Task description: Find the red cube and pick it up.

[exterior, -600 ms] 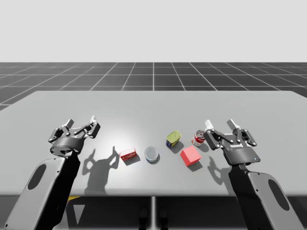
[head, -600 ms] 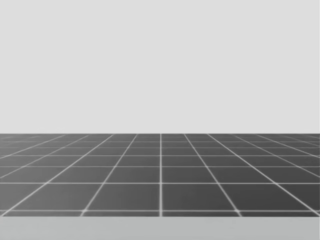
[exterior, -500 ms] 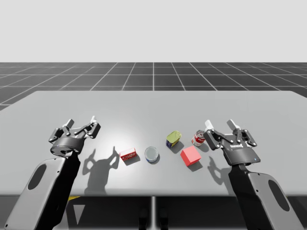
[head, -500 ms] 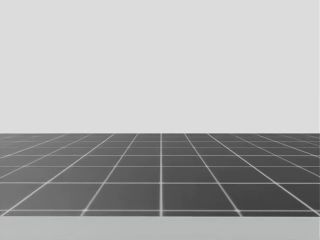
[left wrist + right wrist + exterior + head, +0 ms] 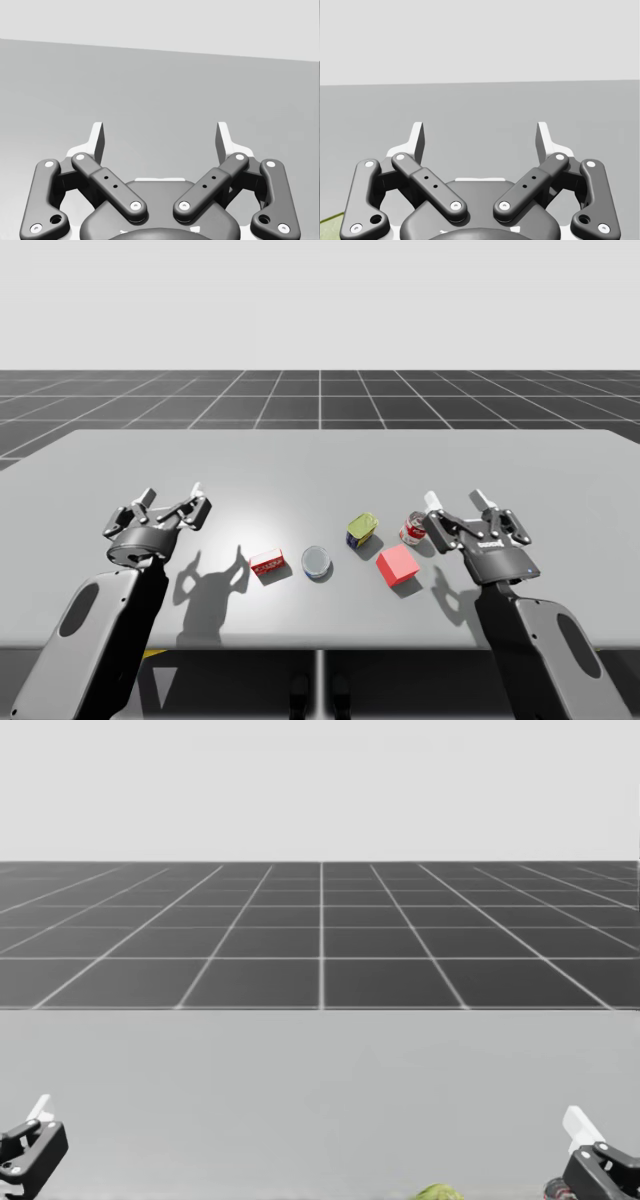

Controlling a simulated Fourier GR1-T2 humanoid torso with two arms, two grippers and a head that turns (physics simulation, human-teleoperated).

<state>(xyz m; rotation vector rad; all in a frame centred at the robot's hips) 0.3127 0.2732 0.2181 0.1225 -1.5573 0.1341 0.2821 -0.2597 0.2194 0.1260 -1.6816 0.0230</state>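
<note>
— Biggest first?
— Wide flat grey desk [image 5: 320, 455]. Then the left end effector [image 5: 172, 492] and the right end effector [image 5: 455, 497], both spread wide, gripping nothing, hovering over bare desk.
— And the plain red cube [image 5: 397, 565]?
— Resting on the desk, near the right end effector on its inner side, not touching. Just behind it: green can on its side [image 5: 362, 530], red-and-white can [image 5: 413, 528]. Further left: round silver tin [image 5: 316, 561], small red box [image 5: 267, 563].
</note>
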